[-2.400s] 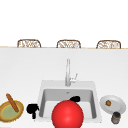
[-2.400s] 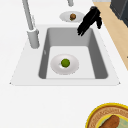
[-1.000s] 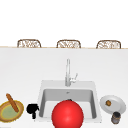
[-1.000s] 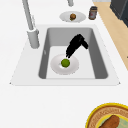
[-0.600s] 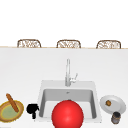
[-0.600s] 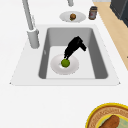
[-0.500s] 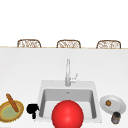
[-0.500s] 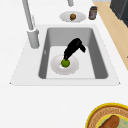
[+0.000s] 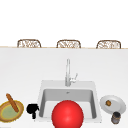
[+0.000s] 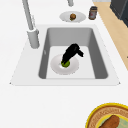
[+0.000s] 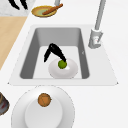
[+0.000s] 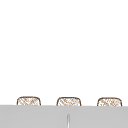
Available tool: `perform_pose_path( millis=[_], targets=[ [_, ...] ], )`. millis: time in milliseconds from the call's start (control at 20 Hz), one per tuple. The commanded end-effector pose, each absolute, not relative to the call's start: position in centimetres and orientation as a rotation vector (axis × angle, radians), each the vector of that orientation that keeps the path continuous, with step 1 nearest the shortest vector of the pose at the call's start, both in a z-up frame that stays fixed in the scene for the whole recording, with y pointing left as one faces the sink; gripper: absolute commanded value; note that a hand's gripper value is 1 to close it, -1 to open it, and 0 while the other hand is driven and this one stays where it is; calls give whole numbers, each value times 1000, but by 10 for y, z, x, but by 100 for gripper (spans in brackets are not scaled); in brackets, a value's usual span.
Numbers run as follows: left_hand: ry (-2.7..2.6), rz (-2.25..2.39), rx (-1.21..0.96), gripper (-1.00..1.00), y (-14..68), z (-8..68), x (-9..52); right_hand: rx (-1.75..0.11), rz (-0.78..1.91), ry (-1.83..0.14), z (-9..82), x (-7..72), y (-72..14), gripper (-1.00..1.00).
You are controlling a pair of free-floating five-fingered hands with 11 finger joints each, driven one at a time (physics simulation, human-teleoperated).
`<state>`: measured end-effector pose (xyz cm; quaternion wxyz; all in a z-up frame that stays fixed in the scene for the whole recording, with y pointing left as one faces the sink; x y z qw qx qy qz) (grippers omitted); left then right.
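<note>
Front view: left hand [image 9: 32, 110] idle left of white sink [image 9: 42, 87]. Left side view: right hand [image 10: 71, 52] down in sink, fingers curled onto small round green fruit [image 10: 65, 63] on white plate [image 10: 56, 68]. Right side view: judged light, firm, liable to roll; best pinched across middle.

My front camera faces the sink [image 9: 67, 100] head-on from near the counter's edge, with the faucet [image 9: 67, 72] at frame centre. My two side cameras look down along the basin from opposite ends, closer in. The upper camera aims higher, sharing the three chair backs [image 12: 68, 101] with the front view.
</note>
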<state>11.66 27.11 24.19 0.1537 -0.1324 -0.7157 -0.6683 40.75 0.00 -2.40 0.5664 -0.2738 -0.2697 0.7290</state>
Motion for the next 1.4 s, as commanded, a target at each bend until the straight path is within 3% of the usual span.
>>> perform_pose_path(
  millis=[0, 1200, 1250, 1350],
  targets=[
    [-2052, -1916, -380, 0, 271, 242, 117, -645, 1668, -638, -31, 422, 4, -100],
    [-2052, -1916, -380, 0, 271, 242, 117, -605, 1695, -667, -102, 468, -10, -100],
    [-2052, -1916, -380, 0, 271, 242, 117, -602, 1692, -674, -101, 465, -7, 100],
    [-2052, -1916, -380, 0, 271, 242, 117, -660, 1689, -741, -95, 461, -7, 100]
  ],
)
